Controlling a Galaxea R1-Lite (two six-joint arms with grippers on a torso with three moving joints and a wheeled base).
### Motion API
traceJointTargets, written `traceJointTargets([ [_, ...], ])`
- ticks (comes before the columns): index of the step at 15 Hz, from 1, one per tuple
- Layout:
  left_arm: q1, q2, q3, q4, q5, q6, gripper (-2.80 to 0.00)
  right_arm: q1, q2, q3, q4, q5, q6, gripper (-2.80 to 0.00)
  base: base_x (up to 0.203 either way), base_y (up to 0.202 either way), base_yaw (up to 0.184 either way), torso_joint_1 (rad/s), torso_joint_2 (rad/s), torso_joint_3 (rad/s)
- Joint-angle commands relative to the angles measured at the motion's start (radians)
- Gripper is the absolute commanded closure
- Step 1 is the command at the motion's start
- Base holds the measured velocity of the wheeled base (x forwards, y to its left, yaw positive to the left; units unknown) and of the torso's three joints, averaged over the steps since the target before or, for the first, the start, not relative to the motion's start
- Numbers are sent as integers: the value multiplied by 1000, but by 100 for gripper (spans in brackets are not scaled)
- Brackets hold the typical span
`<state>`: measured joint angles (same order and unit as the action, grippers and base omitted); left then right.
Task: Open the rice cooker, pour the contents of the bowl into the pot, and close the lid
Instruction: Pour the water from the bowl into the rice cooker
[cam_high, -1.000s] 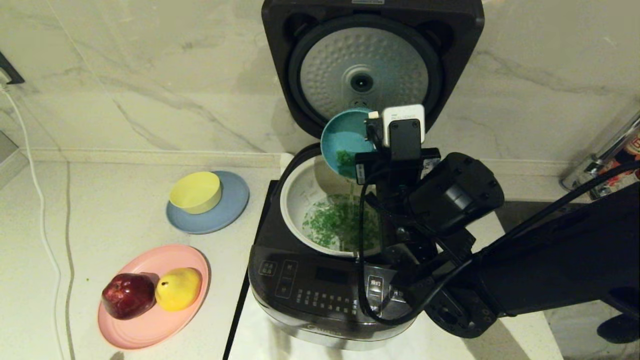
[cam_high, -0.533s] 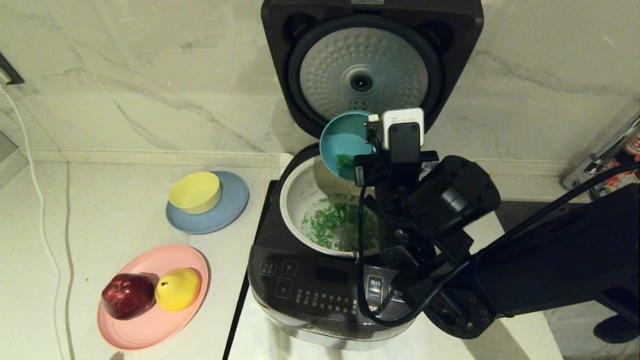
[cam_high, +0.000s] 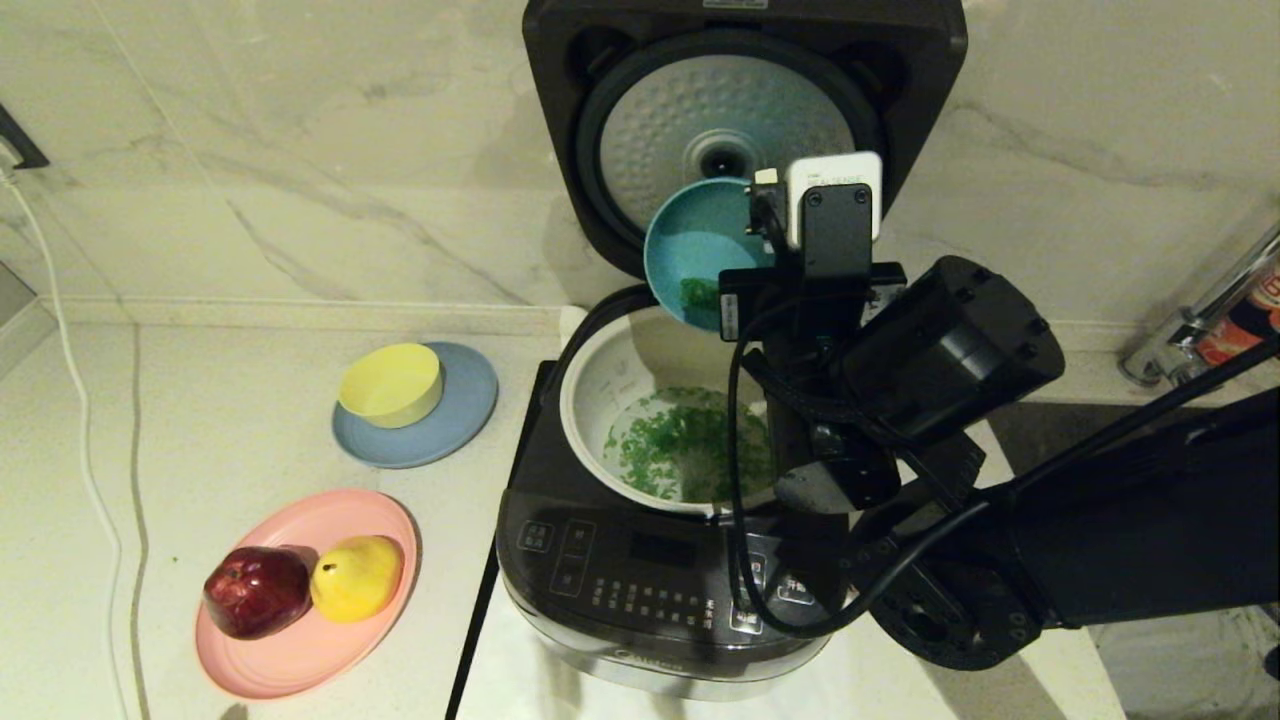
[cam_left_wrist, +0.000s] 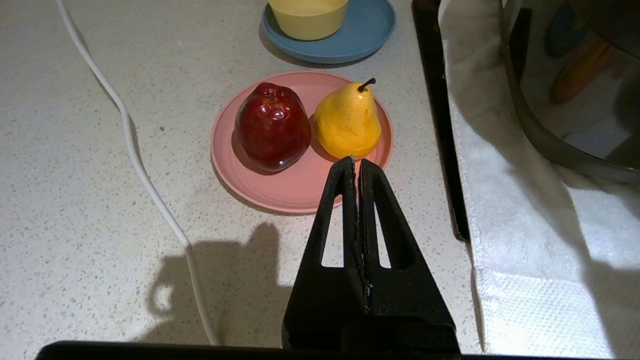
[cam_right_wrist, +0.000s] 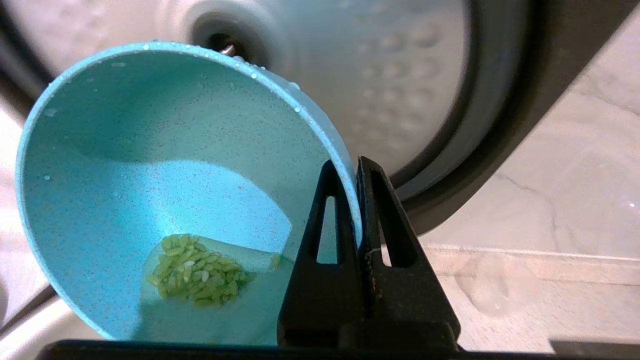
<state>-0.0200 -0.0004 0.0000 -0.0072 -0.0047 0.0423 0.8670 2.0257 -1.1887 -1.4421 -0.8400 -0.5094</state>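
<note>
In the head view the cooker (cam_high: 660, 560) stands open, its lid (cam_high: 735, 130) upright at twelve o'clock, silver inner plate facing forward. The right gripper (cam_high: 745, 250) holds the bowl (cam_high: 700, 240) tipped steeply over the pot (cam_high: 600, 390), at the pot's twelve-to-one o'clock edge. The bowl's mouth faces the head camera, tipped toward six o'clock, its low lip over the pot. Most of the contents (cam_high: 680, 455) lie scattered on the pot's floor, so opening is done and pouring looks nearly finished; setting the bowl aside and closing the lid remain. A yellow bowl (cam_high: 392, 383) and fruit plate (cam_high: 300, 640) sit off at nine o'clock.

In the left wrist view the left gripper (cam_left_wrist: 357, 162) hangs parked above the counter (cam_left_wrist: 75, 200), fingers pressed together on nothing, just short of the pear (cam_left_wrist: 347, 122).

In the right wrist view the right gripper (cam_right_wrist: 350, 167) pinches the bowl's (cam_right_wrist: 150, 175) rim between closed fingers. A small green clump (cam_right_wrist: 197, 272) clings at the lowest part, at six o'clock, so another shake probably helps.
</note>
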Motion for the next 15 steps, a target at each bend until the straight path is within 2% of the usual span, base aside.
traceJointTargets([
  [1,0,-1,9,0,0,0,0,6,-43,-6,104,-20,10,0,0,0,0,0,0,0],
  [3,0,-1,9,0,0,1,0,4,-72,-33,208,-44,54,0,0,0,0,0,0,0],
  [6,0,-1,9,0,0,1,0,8,-151,-43,471,-47,140,0,0,0,0,0,0,0],
  [10,0,-1,9,0,0,1,0,10,-260,-147,916,-35,349,0,0,0,0,0,0,0],
  [15,0,-1,9,0,0,1,0,19,-375,-309,1588,85,686,0,0,0,0,0,0,0],
])
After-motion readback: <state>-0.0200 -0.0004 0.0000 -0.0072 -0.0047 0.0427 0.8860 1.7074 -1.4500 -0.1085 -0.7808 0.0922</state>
